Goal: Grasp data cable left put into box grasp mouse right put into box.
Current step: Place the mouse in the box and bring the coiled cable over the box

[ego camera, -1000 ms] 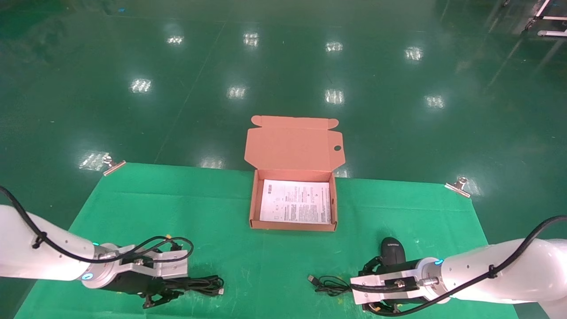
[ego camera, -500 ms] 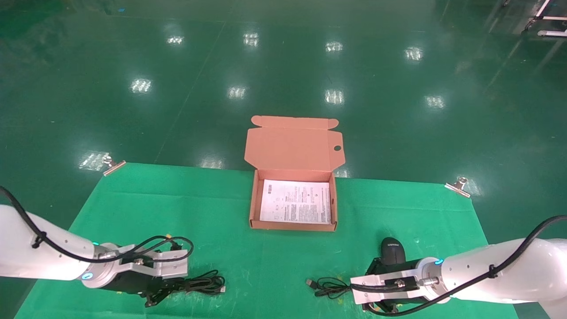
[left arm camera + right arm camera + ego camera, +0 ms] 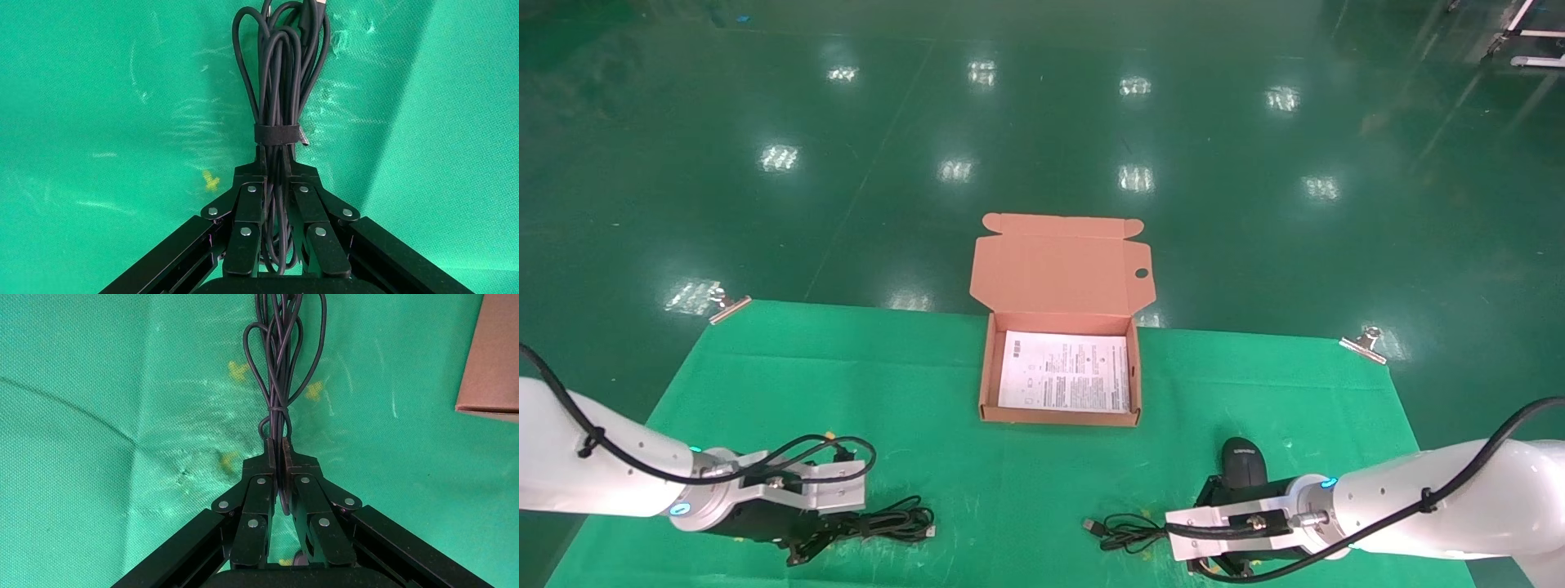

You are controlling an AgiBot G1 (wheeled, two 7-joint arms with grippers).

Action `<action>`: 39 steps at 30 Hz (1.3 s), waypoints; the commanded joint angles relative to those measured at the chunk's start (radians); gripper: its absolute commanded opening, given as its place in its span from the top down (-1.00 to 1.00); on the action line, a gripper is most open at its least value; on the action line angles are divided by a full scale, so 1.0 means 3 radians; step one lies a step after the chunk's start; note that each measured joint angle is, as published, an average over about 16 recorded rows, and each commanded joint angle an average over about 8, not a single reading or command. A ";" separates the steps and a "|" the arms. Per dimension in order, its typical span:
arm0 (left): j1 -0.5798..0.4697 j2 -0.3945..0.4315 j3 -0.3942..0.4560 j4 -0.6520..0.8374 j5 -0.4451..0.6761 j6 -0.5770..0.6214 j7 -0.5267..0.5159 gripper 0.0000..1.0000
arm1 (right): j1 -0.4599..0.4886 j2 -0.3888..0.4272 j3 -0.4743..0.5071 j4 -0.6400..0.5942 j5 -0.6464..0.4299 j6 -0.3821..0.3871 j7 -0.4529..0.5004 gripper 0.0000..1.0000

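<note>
The data cable (image 3: pixel 278 92), a black bundle tied with a strap, lies on the green cloth at the front left (image 3: pixel 896 523). My left gripper (image 3: pixel 276 168) is shut on one end of it, low over the cloth (image 3: pixel 813 543). The black mouse (image 3: pixel 1245 461) rests on the cloth at the front right. Its thin cord (image 3: pixel 281 355) runs leftward to a USB plug (image 3: pixel 1091 525). My right gripper (image 3: pixel 278 447) is shut on that cord just in front of the mouse (image 3: pixel 1214 559). The salmon-orange box (image 3: pixel 985 384) stands open at the middle, with a white leaflet (image 3: pixel 1065 371) inside.
The box lid (image 3: pixel 1054 265) leans back beyond the table's far edge. Metal clips (image 3: pixel 730 305) (image 3: pixel 1365 343) hold the cloth at the far corners. A corner of the box (image 3: pixel 489 355) shows in the right wrist view. Small yellow marks (image 3: pixel 238 369) dot the cloth.
Both grippers have closed: the left fingers drew in on the cable bundle, the right fingers on the mouse cord. The cord's plug end shifted slightly left. The arms have barely moved.
</note>
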 commanded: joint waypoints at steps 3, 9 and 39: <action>-0.0003 -0.0003 -0.0001 -0.0004 0.0000 0.0002 0.0003 1.00 | 0.0011 0.0019 0.0018 0.0006 0.0018 0.0000 0.0014 1.00; -0.0072 -0.0136 -0.0053 -0.0220 -0.0039 0.0040 0.0015 1.00 | 0.0067 0.0189 0.0148 0.0100 0.0152 -0.0033 0.0169 1.00; -0.0761 -0.0100 -0.0297 -0.1294 0.0482 -0.0572 -0.0283 1.00 | 0.1182 -0.0084 0.0685 0.0318 0.0305 0.0580 0.0591 1.00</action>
